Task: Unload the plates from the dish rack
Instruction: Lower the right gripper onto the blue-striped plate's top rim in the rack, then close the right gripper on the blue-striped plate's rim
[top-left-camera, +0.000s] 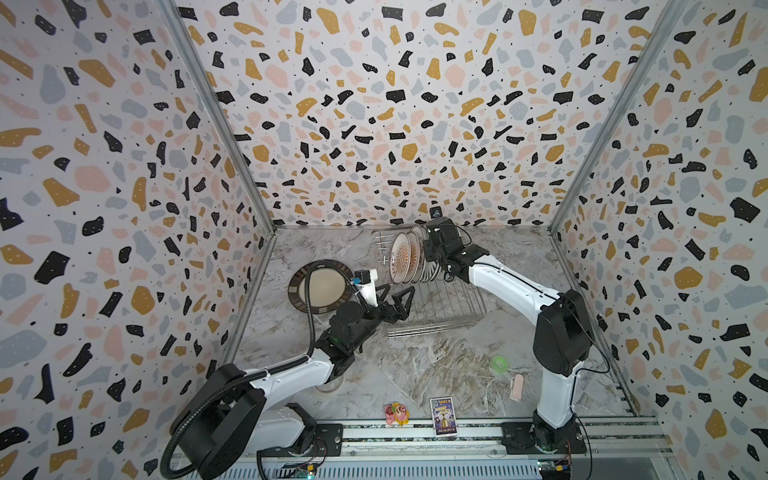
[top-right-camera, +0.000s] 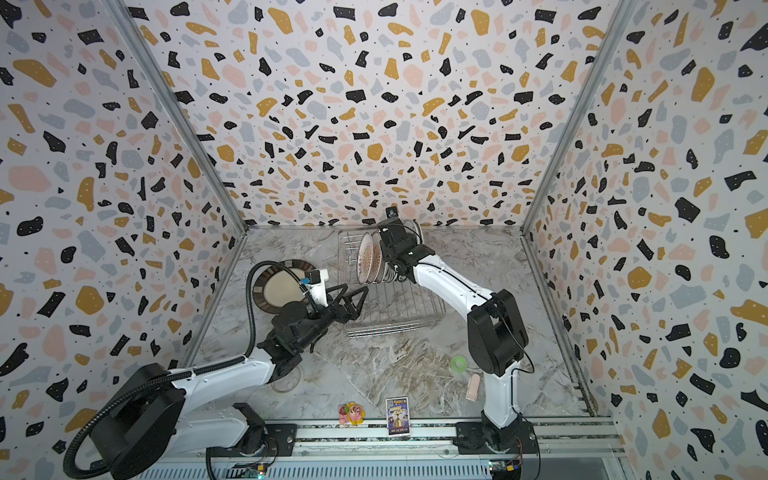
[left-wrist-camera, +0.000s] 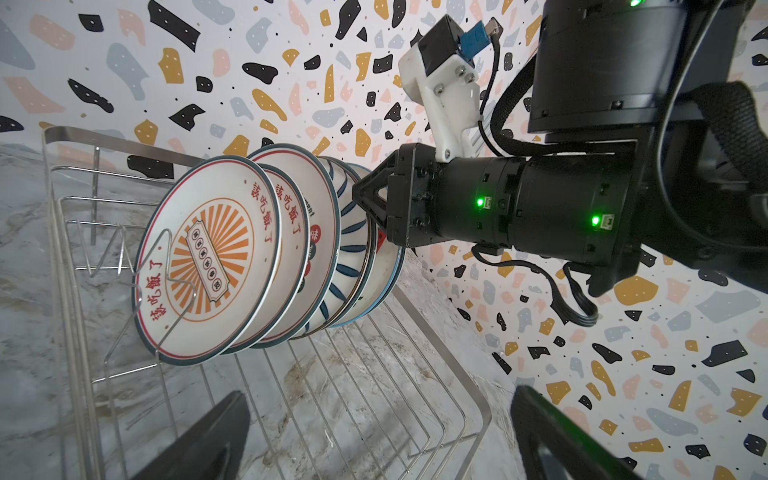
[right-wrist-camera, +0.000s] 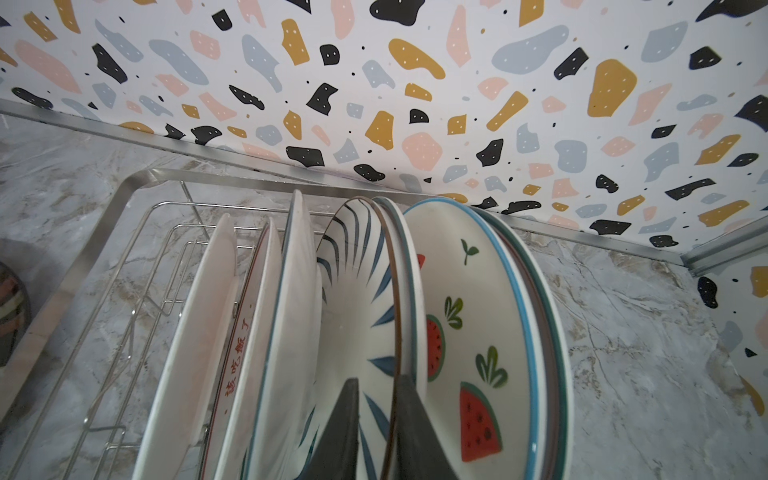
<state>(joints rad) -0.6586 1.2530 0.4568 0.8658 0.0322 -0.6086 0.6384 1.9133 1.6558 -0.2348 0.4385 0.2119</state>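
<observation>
Right tool (right-wrist-camera: 378, 379) pinches the striped plate (right-wrist-camera: 357, 299), upright in the dish rack (right-wrist-camera: 232, 182).

Plates (left-wrist-camera: 208, 257) in dish rack (left-wrist-camera: 75, 135) (right end effector (left-wrist-camera: 368, 208) at rims).

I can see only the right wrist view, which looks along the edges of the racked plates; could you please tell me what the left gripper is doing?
Observer: The left gripper is open and empty, at the left side of the dish rack, over its bare half.
Operator: Thank you. Is any plate out of the rack?
Observer: Yes, a brown-rimmed plate lies flat on the table, left of the rack.
Operator: What is on the face of the plate at the row's left end?
Observer: That is the sunburst plate: orange rays around a label, with red characters on the rim.
</observation>
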